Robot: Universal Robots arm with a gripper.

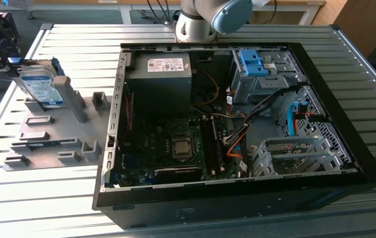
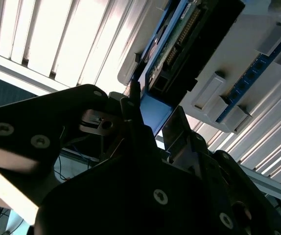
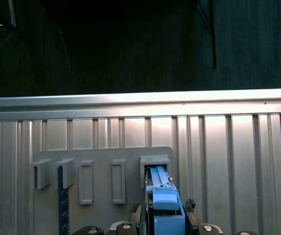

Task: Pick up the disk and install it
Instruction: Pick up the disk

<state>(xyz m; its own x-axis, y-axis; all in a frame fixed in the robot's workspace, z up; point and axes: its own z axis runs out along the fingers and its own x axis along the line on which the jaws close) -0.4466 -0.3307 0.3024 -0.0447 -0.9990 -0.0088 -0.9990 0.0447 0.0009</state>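
At the exterior view's far left, near the edge of the ribbed aluminium table (image 1: 42, 198), we see the disk (image 1: 41, 89) standing on edge in a grey slotted holder (image 1: 49, 134). It is beside the open computer case (image 1: 241, 198), with hardly any bare tabletop between holder and case. Our gripper (image 2: 152, 111) sits at the disk's raised end. In the second wrist view its fingers (image 2: 177, 129) press on both sides of the blue bracket, so the jaws are grasping the disk while its far end sits in its slot. In the first wrist view, a dark blue circuit strip (image 3: 60, 196) stands in another slot of the holder, several slots away. Inside the case we find a grey power supply (image 1: 161, 79) against the far wall and the motherboard (image 1: 174, 144) in front of it. A bare blue bracket (image 1: 249, 62) sits in the drive bay toward the exterior view's right. A silver metal cage (image 1: 294, 153) lies near the case's near wall.
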